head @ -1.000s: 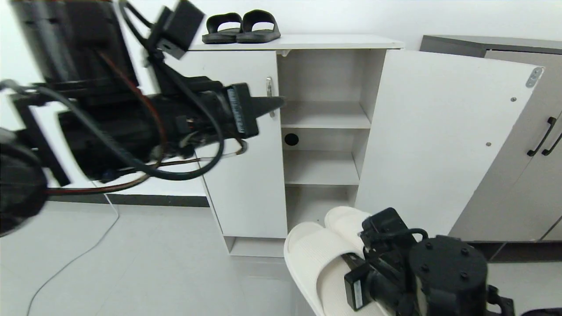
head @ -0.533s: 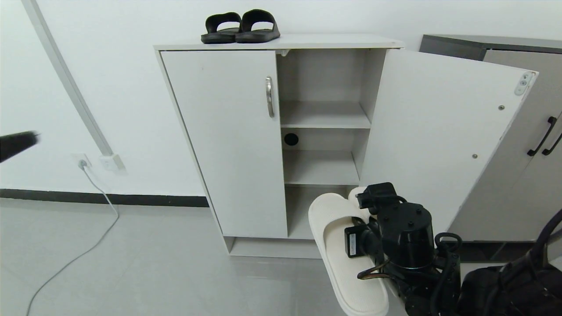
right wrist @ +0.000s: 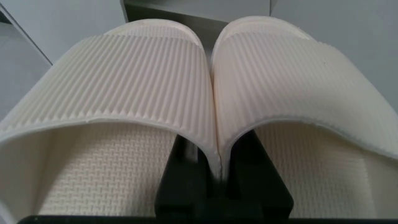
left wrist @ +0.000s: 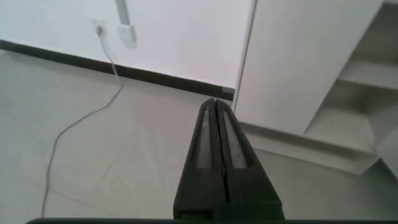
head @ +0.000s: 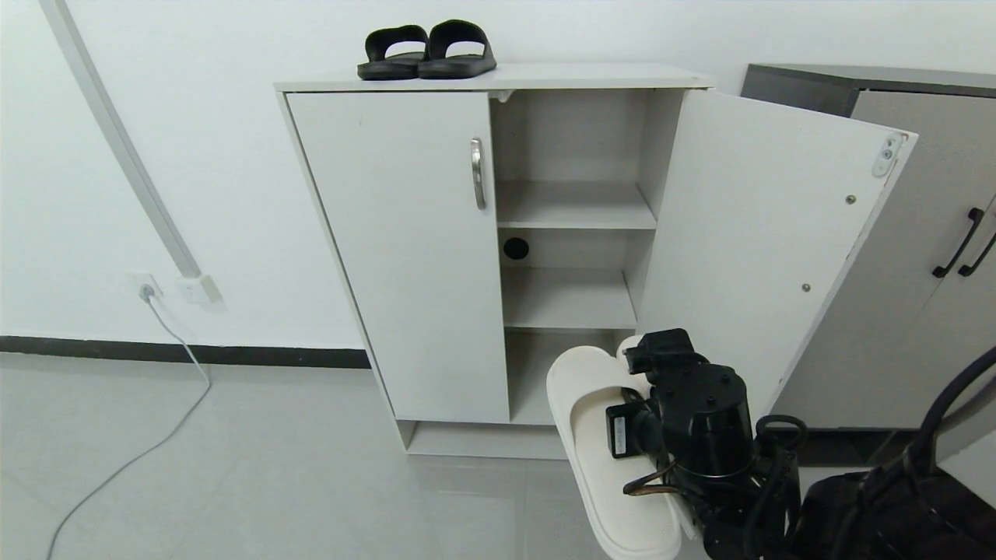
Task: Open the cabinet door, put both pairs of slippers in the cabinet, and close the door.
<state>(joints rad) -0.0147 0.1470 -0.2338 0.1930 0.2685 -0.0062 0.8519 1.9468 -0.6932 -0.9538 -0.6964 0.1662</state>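
The white cabinet has its right door swung open and its left door closed. Bare shelves show inside. A pair of black slippers sits on the cabinet top. My right gripper is shut on the pair of white slippers, pinching their inner sides together. It holds them low, just in front of the bottom compartment. My left gripper is shut on nothing, above the floor left of the cabinet.
A grey cabinet with black handles stands right behind the open door. A wall socket and its cord lie on the left, beside a slanted conduit. Open floor stretches in front.
My left arm, which crossed in front of the closed door, has swung away to the left. My right gripper has carried the white slippers in towards the cabinet. The open door's free edge shifted slightly left.
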